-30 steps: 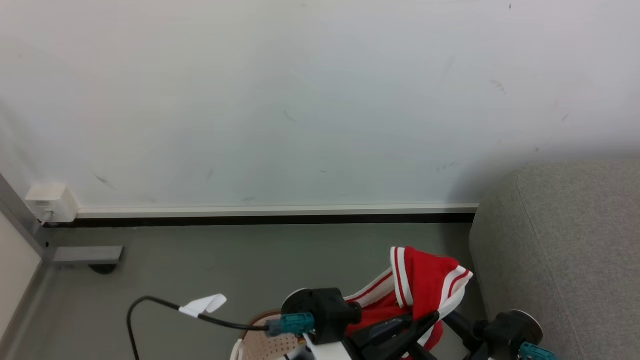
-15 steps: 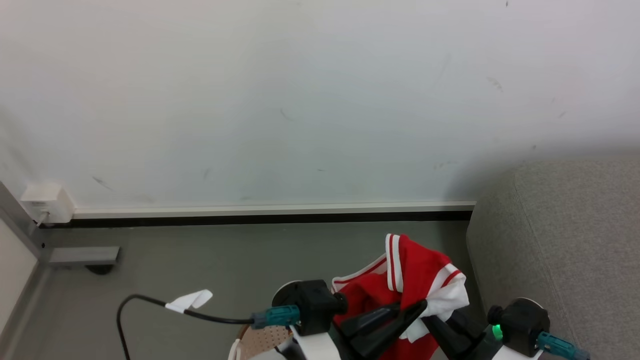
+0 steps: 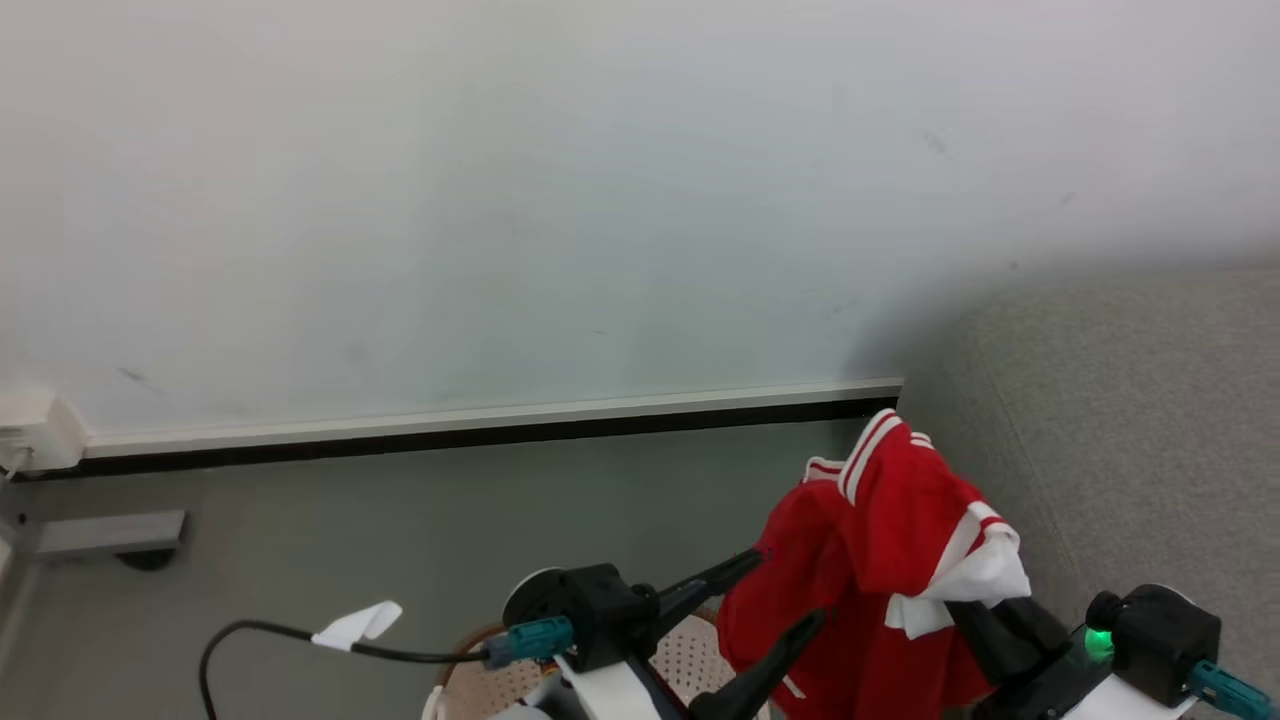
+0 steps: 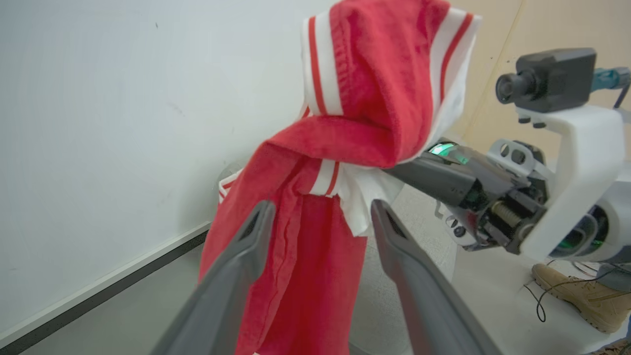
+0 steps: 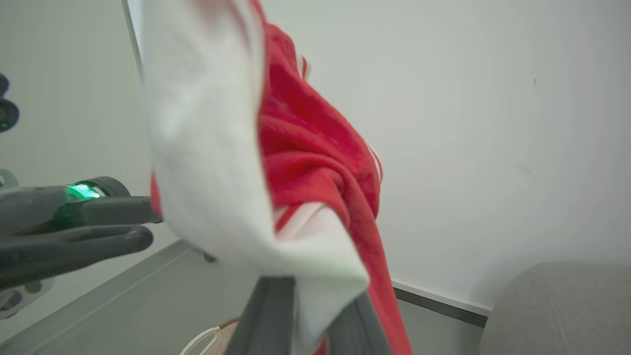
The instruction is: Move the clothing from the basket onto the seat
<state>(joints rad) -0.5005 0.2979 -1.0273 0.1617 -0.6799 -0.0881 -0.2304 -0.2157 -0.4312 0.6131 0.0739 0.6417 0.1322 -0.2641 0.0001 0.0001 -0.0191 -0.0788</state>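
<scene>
The clothing (image 3: pixel 870 560) hangs in the air. From the left we see the basket (image 3: pixel 690 655) low down, then our left hand (image 4: pixel 321 209) spread wide with red cloth between its fingers (nothing pinched), then our right hand (image 5: pixel 313 315) clamped on the clothing's white edge, and the grey seat (image 3: pixel 1130 430) just beside it.

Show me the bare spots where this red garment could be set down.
The seat is bare across its visible grey surface, right of the clothing. The floor between the baseboard and the basket is also bare. Crowded over the basket: left tool, right tool, hanging clothing.
</scene>
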